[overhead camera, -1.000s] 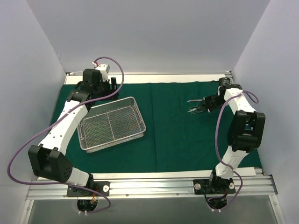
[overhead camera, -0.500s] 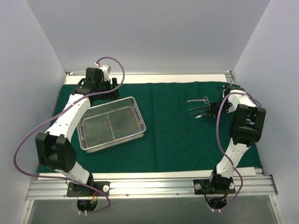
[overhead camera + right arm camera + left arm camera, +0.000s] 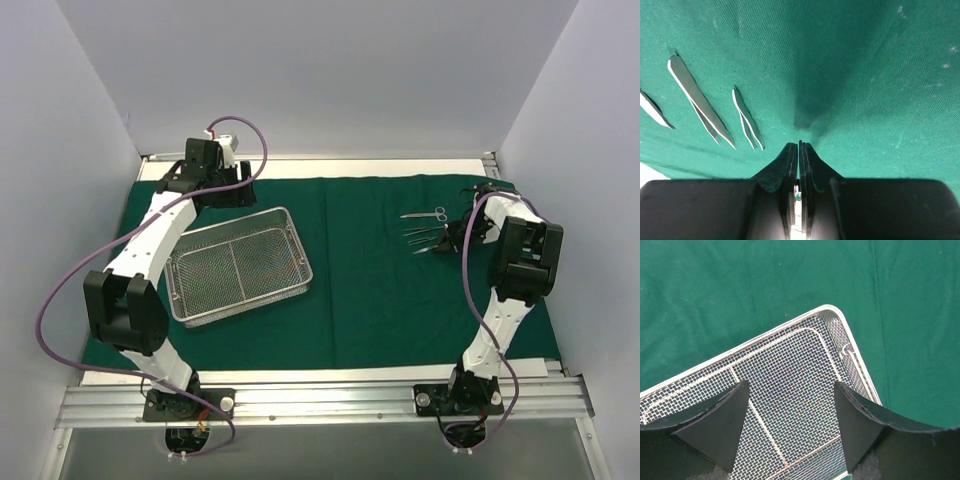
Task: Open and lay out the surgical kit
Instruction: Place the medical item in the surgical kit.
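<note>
Green cloth lies flat. My left jaws spread over mesh tray; right jaws pressed together beside tweezers.

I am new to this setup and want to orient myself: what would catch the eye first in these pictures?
A dark green cloth covers the table, with an empty silver wire-mesh tray on its left part, close to the open left gripper. On the right, thin metal instruments lie side by side next to the shut right gripper.
</note>
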Controlling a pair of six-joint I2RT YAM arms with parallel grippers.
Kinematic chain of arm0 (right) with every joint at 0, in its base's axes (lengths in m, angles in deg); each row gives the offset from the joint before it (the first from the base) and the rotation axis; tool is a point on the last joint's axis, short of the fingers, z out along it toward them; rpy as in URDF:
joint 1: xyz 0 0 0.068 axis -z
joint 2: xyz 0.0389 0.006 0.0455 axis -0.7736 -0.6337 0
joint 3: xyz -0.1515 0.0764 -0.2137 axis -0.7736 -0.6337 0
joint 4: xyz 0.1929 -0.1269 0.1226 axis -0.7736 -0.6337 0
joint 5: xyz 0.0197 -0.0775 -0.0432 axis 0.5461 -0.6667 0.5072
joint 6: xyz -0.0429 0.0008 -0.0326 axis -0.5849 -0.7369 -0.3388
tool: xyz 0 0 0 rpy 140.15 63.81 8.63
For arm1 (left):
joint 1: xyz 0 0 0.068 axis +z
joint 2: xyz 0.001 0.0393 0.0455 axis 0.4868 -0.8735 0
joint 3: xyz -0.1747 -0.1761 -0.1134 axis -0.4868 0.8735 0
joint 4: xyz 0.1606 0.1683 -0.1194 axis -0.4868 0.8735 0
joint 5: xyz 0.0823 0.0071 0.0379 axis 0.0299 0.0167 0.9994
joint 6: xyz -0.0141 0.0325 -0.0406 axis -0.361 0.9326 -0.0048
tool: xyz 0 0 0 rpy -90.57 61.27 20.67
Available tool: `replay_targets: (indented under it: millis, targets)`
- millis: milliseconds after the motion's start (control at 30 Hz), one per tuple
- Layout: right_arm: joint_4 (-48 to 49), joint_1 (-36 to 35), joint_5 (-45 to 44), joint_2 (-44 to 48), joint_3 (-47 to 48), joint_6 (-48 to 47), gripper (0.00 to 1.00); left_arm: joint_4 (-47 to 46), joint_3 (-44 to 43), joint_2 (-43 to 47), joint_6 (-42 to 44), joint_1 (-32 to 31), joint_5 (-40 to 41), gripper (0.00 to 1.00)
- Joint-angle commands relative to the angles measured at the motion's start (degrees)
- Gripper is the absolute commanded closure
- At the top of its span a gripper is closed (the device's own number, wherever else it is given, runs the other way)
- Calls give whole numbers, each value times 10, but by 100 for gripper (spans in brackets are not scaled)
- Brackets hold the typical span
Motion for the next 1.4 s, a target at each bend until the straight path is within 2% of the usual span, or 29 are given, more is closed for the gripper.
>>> replay_targets:
  millis: [0, 567, 900, 1233, 1367]
  targets:
    - [-22, 1, -13, 2, 4, 23, 96, 3, -32, -6, 1, 6, -10, 23]
    - [12, 0, -37, -7, -26, 58, 92, 3, -29, -8, -2, 12, -17, 23]
    - [10, 1, -41, -18, -29, 52, 79, -3, -19, -1, -4, 14, -21, 23]
    - [3, 0, -43, -8, -34, 42, 75, -4, -14, 3, -3, 15, -25, 23]
    - [-13, -1, -48, 4, -19, 20, 67, -5, -10, 6, -3, 15, -25, 23]
